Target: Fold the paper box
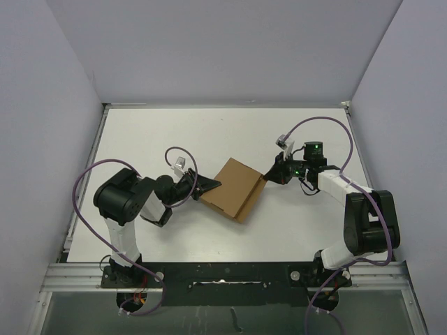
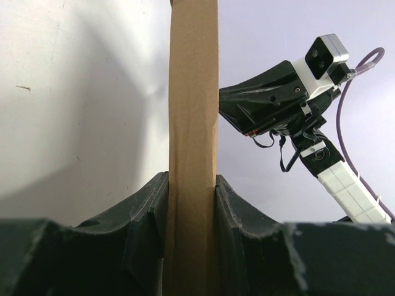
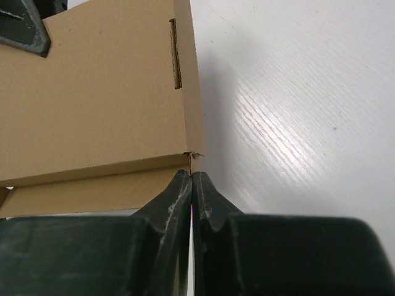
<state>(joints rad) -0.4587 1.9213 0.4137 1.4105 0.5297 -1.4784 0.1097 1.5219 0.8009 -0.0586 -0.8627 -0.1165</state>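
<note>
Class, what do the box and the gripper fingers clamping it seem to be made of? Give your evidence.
The paper box looks like plain brown cardboard, matte, with a frayed corner and a cut slot. The left gripper's fingers look like dark hard plastic, perhaps printed: dull, grainy, with pale scuffed edges.

Saw left arm (image 1: pixel 129 202) bent at elbow, forearm reaching right toward table middle. Left gripper (image 1: pixel 211 185) clamped on edge of paper box (image 1: pixel 236 187); in wrist view, fingers (image 2: pixel 142 216) pressed against both faces of cardboard. Right arm (image 1: pixel 363 216) rose from base, folded at elbow, forearm stretched left. Right gripper (image 1: pixel 268 176) pointed left and down; its fingers (image 3: pixel 173 203) squeezed together, no gap I could make out, tips right at box corner. Could not tell whether anything was pinched between them. Grippers faced each other, apart.
</note>
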